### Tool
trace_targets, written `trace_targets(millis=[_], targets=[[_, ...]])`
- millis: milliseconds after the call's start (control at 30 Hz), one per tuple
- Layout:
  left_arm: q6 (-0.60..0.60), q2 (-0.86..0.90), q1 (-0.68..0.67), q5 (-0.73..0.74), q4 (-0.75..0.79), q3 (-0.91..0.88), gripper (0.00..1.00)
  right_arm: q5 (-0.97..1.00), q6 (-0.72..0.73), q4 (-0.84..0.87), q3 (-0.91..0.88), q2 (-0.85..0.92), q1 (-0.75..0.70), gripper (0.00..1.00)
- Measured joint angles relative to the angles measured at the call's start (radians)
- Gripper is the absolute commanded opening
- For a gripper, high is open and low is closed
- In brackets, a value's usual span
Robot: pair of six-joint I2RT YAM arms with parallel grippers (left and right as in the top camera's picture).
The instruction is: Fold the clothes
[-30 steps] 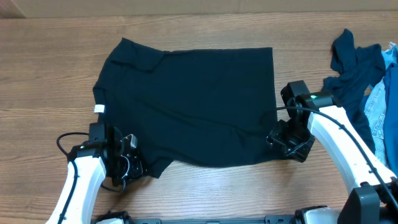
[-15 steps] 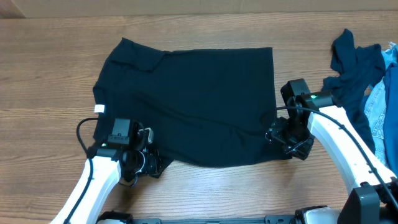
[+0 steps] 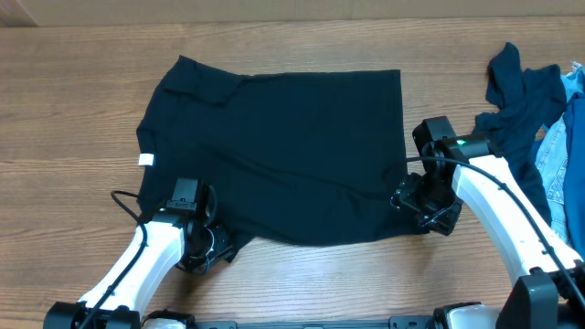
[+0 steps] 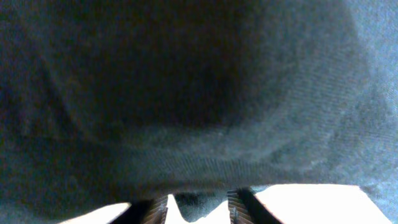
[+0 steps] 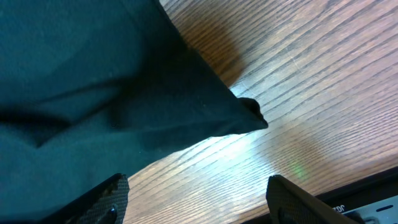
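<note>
The near-black navy T-shirt [image 3: 283,155] lies spread flat on the wooden table, with its small white tag [image 3: 146,160] at the left edge. My left gripper [image 3: 212,245] is at the shirt's lower left sleeve. In the left wrist view dark fabric [image 4: 186,93] fills the frame, and a small fold of it hangs between the parted fingers [image 4: 198,208] with light on both sides. My right gripper [image 3: 413,197] is wide open at the shirt's lower right corner. That corner [image 5: 249,115] lies just ahead of the open fingers [image 5: 196,199], untouched.
A rumpled dark blue garment [image 3: 516,96] and pale blue denim [image 3: 562,160] are heaped at the right edge of the table, beside my right arm. Bare wood [image 3: 73,110] surrounds the shirt, and the table's front edge is close to both grippers.
My left arm has moved down and turned, bringing its gripper in under the shirt's lower left sleeve. The right arm and the shirt have not moved.
</note>
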Motion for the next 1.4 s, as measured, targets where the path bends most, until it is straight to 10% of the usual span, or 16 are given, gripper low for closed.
trace_targets(millis=[367,667,1033,1167,1400], targets=[[-0.010,-0.218,0.000,-0.028,-0.364,0.207,0.04,0.024,-0.009,0.023,0.000,0.000,0.000,0.70],[0.028,-0.317,0.000,-0.164,-0.416,0.341,0.04,-0.024,-0.034,0.008,0.000,0.000,0.000,0.82],[0.029,-0.293,0.000,-0.198,-0.402,0.341,0.05,-0.240,0.032,0.107,-0.279,-0.002,0.000,0.75],[0.035,-0.293,0.000,-0.198,-0.401,0.341,0.05,-0.251,0.093,0.235,-0.357,-0.002,0.000,0.61],[0.035,-0.293,0.000,-0.197,-0.401,0.341,0.06,-0.257,0.148,0.287,-0.406,-0.004,0.000,0.04]])
